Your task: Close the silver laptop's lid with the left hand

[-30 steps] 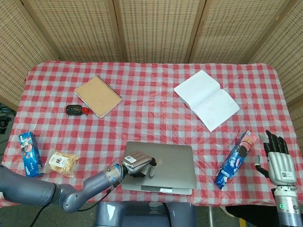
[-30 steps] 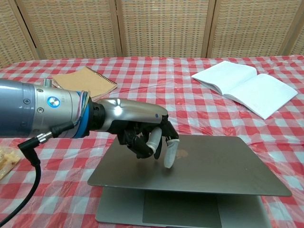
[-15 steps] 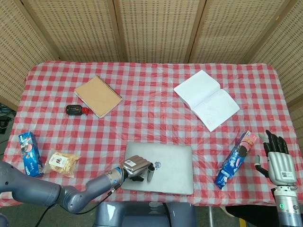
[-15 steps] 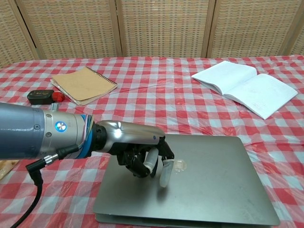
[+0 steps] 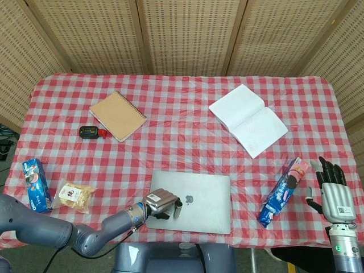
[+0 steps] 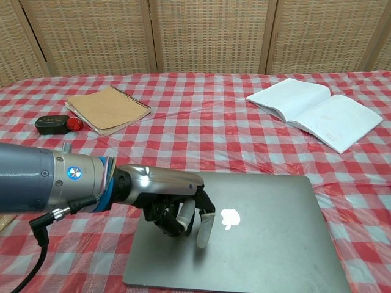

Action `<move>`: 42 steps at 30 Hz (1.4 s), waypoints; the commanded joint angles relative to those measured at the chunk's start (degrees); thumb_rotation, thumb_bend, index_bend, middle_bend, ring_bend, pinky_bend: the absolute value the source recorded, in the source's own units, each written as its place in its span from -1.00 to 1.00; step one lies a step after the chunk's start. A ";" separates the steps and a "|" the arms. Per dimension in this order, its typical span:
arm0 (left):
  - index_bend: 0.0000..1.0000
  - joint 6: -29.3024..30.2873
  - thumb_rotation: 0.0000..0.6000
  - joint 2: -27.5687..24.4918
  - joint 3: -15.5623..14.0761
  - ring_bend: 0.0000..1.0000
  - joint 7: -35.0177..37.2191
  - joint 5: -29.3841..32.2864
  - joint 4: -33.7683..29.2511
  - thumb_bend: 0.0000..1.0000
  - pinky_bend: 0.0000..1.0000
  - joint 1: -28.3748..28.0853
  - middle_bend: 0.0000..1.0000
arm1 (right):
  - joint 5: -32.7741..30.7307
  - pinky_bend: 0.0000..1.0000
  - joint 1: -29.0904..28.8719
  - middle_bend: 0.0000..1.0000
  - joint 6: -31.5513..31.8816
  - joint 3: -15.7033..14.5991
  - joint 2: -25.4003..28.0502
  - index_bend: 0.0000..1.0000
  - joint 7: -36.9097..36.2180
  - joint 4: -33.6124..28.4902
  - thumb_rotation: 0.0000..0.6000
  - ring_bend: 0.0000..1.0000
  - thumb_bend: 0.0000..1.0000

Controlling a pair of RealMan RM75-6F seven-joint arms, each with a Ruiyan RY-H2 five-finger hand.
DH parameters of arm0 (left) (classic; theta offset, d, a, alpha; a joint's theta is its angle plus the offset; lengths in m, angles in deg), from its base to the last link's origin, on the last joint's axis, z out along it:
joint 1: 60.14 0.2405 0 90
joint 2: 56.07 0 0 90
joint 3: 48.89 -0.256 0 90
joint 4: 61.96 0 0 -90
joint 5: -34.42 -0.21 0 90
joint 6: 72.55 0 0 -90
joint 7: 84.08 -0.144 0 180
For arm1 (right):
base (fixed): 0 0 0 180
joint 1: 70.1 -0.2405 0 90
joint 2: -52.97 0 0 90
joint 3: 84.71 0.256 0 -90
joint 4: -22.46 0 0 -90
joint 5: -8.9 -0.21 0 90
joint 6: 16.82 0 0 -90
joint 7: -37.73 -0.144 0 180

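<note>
Down at the near edge, the left hand (image 6: 174, 204) rests knuckles-up on the silver laptop (image 6: 269, 238), fingers curled under, holding nothing. Its lid lies flat. Off to the side the right hand (image 5: 331, 187) stands upright, fingers apart, beside a blue packet (image 5: 282, 192).

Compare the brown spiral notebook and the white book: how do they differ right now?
The brown notebook is closed, cover up; the white book lies open, blank-looking pages showing. The notebook has a spiral binding along one edge; the book folds at a centre crease. The notebook sits on the table's left side, the book on its right. Both lie flat on the checked tablecloth, untouched by either hand.
</note>
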 commanded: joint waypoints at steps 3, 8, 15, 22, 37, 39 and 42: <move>-0.06 1.61 1.00 -0.67 1.21 -0.26 1.67 -1.92 -1.19 1.00 -0.08 1.48 -0.38 | 0.25 -1.00 0.06 -1.00 0.22 -0.04 0.05 -1.00 -0.05 -0.13 1.00 -1.00 0.52; -0.38 5.23 1.00 -3.50 3.16 -0.61 4.05 -6.84 -3.94 0.76 -0.40 4.36 -0.78 | 0.76 -1.00 0.09 -1.00 0.52 -0.15 -0.02 -1.00 -0.13 -0.06 1.00 -1.00 0.52; -1.00 17.32 1.00 -7.52 3.46 -1.00 0.48 -13.29 -7.00 0.12 -0.99 9.65 -1.00 | 0.84 -1.00 -0.12 -1.00 0.00 -0.28 -0.40 -1.00 -0.57 0.72 1.00 -1.00 0.52; -1.00 38.68 1.00 -7.21 -0.18 -1.00 -13.57 -21.42 -4.43 -0.58 -1.00 18.64 -1.00 | 1.03 -1.00 -0.37 -1.00 -0.48 -0.47 -0.98 -1.00 -0.82 1.59 1.00 -1.00 0.50; -1.00 59.28 1.00 -8.37 -10.55 -1.00 -21.17 -30.64 1.76 -0.99 -1.00 39.50 -1.00 | 4.70 -1.00 -0.30 -1.00 0.09 -2.65 -0.73 -1.00 1.76 0.78 1.00 -1.00 0.21; -1.00 60.98 1.00 -8.82 -11.62 -1.00 -20.43 -32.00 2.19 -1.00 -1.00 41.81 -1.00 | 5.76 -1.00 -0.34 -1.00 0.22 -3.19 -0.74 -1.00 2.33 0.53 1.00 -1.00 0.19; -1.00 62.88 1.00 -9.54 -13.09 -1.00 -18.40 -33.52 3.74 -1.00 -1.00 45.87 -1.00 | 7.39 -1.00 -0.45 -1.00 0.14 -4.15 -1.03 -1.00 3.32 0.21 1.00 -1.00 0.19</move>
